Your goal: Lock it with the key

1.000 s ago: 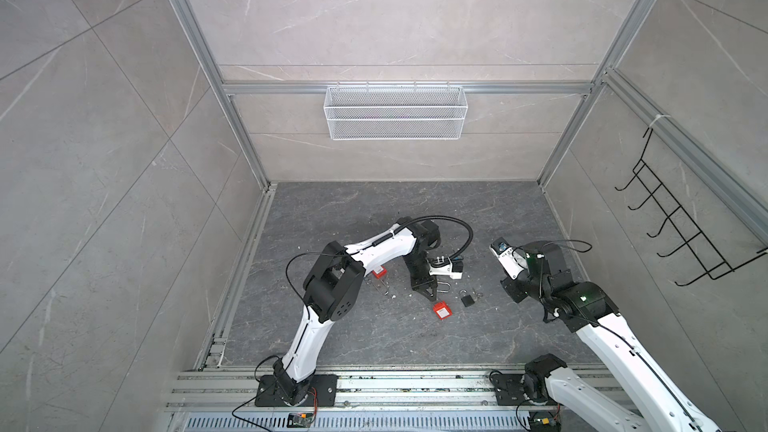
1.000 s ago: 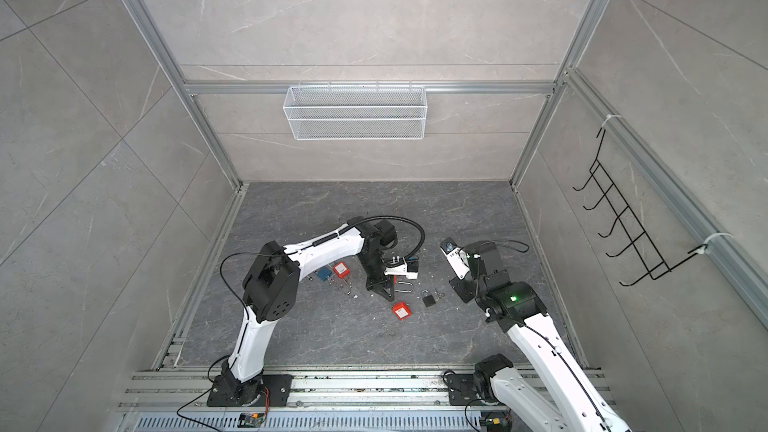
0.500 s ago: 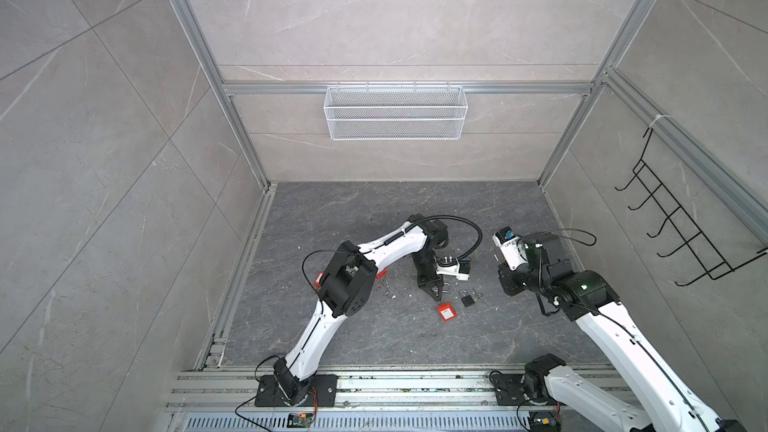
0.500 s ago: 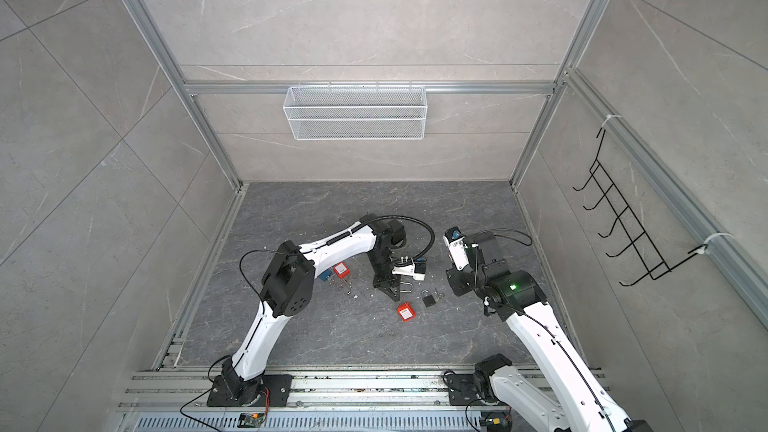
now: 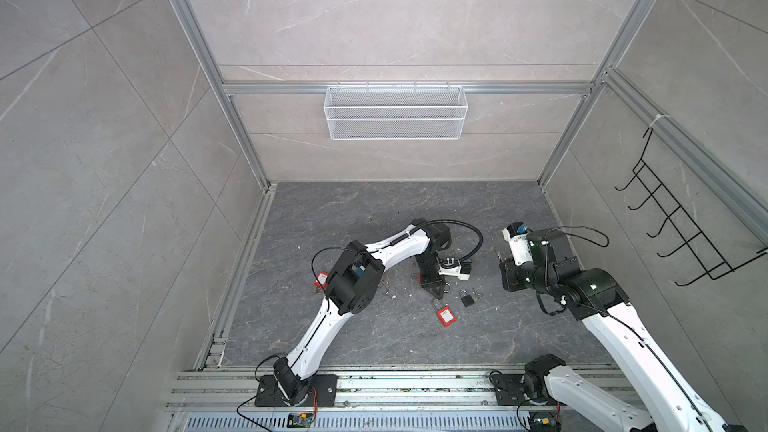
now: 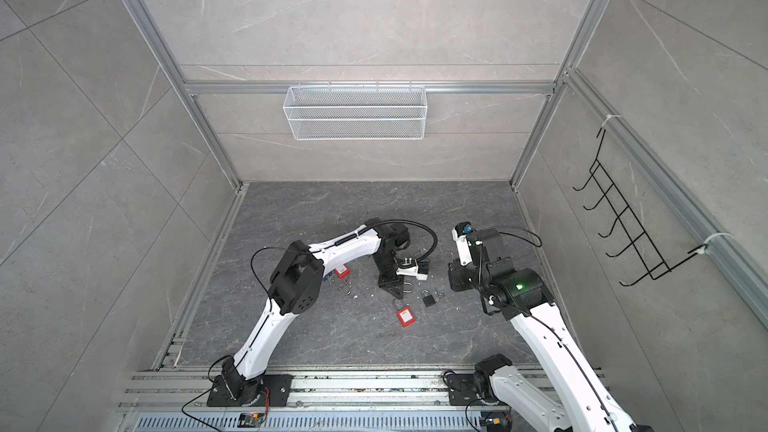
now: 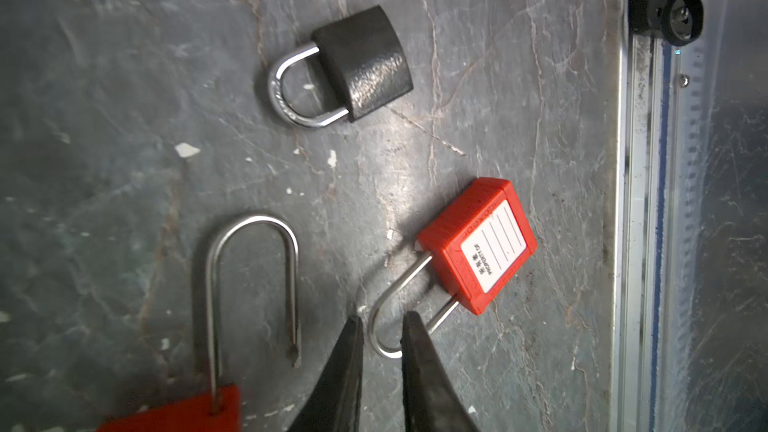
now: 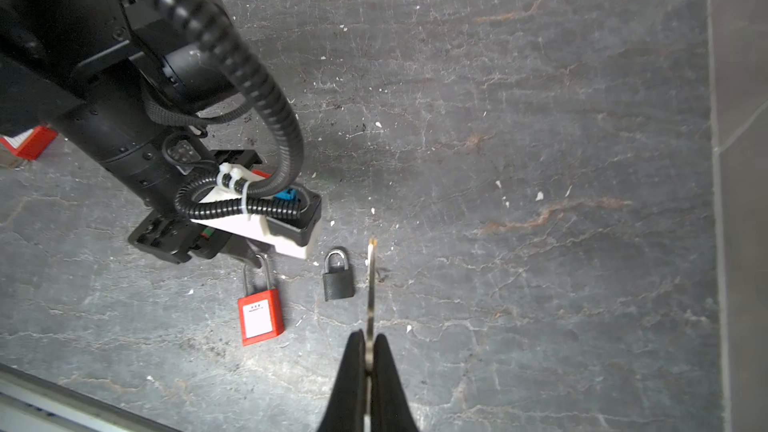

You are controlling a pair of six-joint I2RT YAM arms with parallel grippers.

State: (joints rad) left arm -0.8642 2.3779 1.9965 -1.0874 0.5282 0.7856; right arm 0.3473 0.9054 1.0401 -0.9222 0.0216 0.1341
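Left gripper [image 7: 382, 317], wrist view: the jaws are held slightly apart, and the bend of the steel shackle of the red padlock [image 7: 478, 243] is framed between the two dark fingertips. Whether the shackle is touched cannot be determined. The padlock body, labelled in white, is laid flat on the grey floor [image 7: 124, 118], pointing away from the fingertips.

In both top views the left gripper [image 5: 435, 289] is lowered to the floor at lower centre of the frame. The red padlock [image 5: 446, 317] is seen just below and right of it. A black padlock [image 5: 467, 299], shackle closed, is placed just right of the red one, apart from it.

A second red padlock [image 7: 187, 409], its long shackle open, is shown beside the left gripper's fingers.

Right gripper [image 8: 369, 336], wrist view: the jaws are closed on a key [image 8: 370, 284], which is seen edge-on, its blade projecting straight out past the fingertips. The key is held above the floor, with its tip near the black padlock [image 8: 338, 280]. The red padlock [image 8: 260, 317] is found further along, beyond the black one and under the left wrist camera mount.
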